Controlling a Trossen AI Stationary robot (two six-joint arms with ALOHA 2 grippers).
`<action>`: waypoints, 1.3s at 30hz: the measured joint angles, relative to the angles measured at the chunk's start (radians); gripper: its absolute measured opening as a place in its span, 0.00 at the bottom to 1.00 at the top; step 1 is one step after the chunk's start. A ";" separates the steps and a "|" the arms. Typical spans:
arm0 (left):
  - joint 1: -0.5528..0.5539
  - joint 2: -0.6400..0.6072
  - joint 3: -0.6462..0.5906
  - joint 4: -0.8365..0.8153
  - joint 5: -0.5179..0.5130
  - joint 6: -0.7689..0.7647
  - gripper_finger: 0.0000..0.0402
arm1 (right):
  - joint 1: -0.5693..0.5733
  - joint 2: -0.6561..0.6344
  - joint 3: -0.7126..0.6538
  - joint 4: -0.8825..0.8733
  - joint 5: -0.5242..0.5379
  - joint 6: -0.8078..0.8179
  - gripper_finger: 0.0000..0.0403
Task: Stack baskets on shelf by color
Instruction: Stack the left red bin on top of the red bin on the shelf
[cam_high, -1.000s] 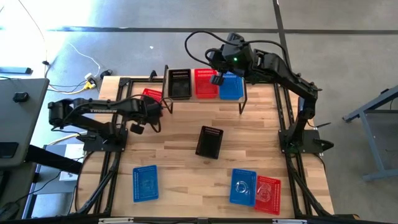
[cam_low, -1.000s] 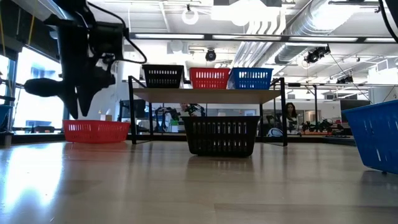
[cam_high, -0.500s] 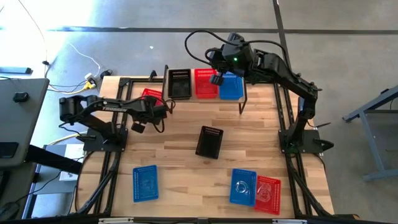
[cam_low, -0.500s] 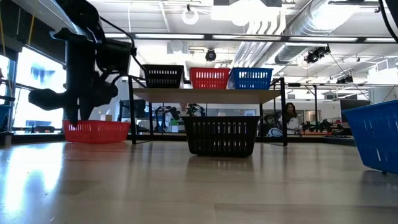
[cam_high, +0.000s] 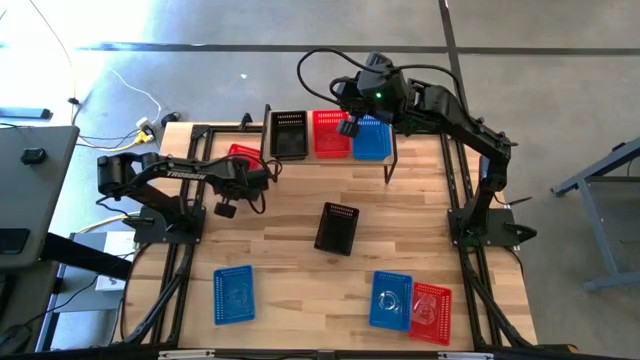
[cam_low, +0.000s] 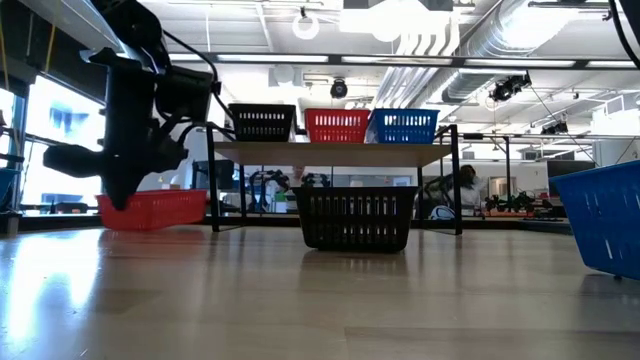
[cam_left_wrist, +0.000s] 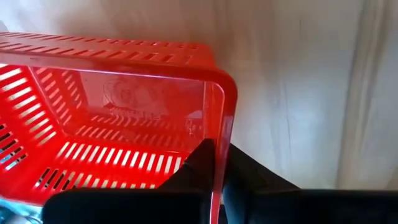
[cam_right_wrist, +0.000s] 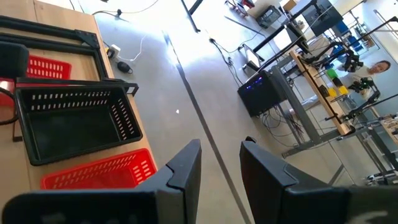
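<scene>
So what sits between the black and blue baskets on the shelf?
A red basket, between the black basket and blue basket on the shelf, in high and low views.

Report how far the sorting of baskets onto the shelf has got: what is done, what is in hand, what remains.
Done: one black basket, one red and one blue sit on the shelf. In hand: the left pincer grips the rim of a red basket, tilted off the table. The right pincer is open above the shelf. Left: a black basket, two blue and one red lie on the table.
</scene>
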 joint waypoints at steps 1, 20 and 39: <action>0.000 0.000 0.000 -0.010 0.001 -0.011 0.03 | 0.000 0.000 0.000 0.000 0.000 0.000 0.24; -0.085 -0.204 0.023 -0.206 0.055 -0.314 0.00 | 0.000 0.000 0.000 0.000 0.008 0.081 0.24; -0.213 -0.347 0.478 -0.468 0.011 -0.580 0.00 | 0.000 0.001 0.000 -0.042 0.008 0.231 0.24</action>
